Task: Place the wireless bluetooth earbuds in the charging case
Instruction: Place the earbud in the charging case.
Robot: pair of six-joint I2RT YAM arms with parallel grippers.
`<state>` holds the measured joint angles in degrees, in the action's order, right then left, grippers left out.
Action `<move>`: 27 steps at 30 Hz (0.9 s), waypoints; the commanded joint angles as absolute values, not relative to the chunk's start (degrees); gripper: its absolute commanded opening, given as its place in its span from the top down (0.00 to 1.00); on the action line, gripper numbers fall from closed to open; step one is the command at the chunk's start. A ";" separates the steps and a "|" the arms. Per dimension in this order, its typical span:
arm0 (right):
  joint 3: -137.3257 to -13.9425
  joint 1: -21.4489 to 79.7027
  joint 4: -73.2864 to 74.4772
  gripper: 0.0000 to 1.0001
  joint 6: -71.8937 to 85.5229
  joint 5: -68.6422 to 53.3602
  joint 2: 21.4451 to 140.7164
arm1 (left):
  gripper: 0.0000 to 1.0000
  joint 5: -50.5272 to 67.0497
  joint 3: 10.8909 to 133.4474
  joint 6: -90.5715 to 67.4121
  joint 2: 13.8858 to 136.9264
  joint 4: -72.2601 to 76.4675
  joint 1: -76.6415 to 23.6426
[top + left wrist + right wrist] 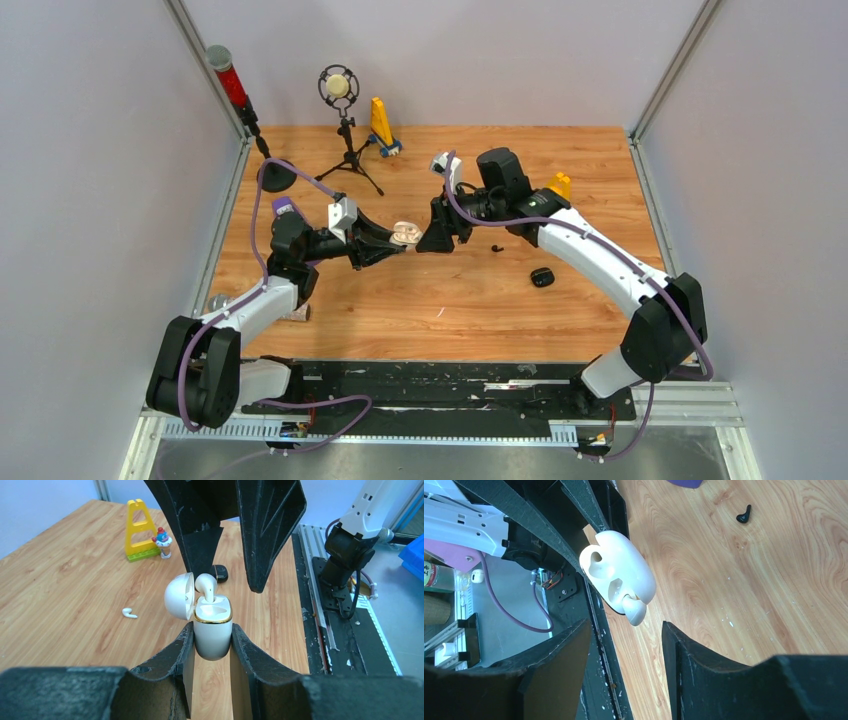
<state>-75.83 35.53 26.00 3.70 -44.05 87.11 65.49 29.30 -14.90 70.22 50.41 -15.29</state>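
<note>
My left gripper (212, 630) is shut on the body of a white charging case (213, 635), held above the table with its lid (179, 596) swung open. One white earbud (206, 584) stands in a socket of the case with its bulb sticking out. My right gripper (227, 577) hangs open just past that earbud, one finger on each side and touching nothing. From the right wrist, the case (616, 572) and earbud (635, 611) lie just ahead of the open right gripper (626, 630). Another white earbud (129, 613) and a black earbud (497, 248) lie on the wood.
A black case (542, 277) lies shut on the table right of centre. At the back stand a microphone tripod (340, 90), a red-topped pole (228, 75) and a yellow toy (381, 122). Another yellow toy (560, 185) sits behind the right arm. A white sliver (438, 313) lies near the front.
</note>
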 commanded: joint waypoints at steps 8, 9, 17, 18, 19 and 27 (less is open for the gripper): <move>-75.59 35.33 22.45 0.44 2.64 -48.55 84.09 | 0.76 65.71 29.43 -13.89 69.12 53.04 -15.38; -75.59 35.29 22.49 0.44 2.56 -49.31 83.84 | 0.76 65.71 29.40 -13.89 69.10 52.99 -15.38; -75.12 35.33 22.42 0.44 2.24 -55.24 82.76 | 0.76 65.72 29.43 -13.89 69.26 53.00 -15.38; -75.14 35.33 22.37 0.44 2.28 -55.54 82.73 | 0.76 65.69 29.40 -13.95 69.26 53.00 -15.38; -75.07 35.33 22.38 0.44 2.28 -55.65 82.71 | 0.76 65.71 29.42 -13.97 69.30 53.00 -15.38; -74.97 35.31 22.00 0.43 2.27 -50.39 82.23 | 0.76 65.72 29.53 -13.89 69.43 53.00 -15.38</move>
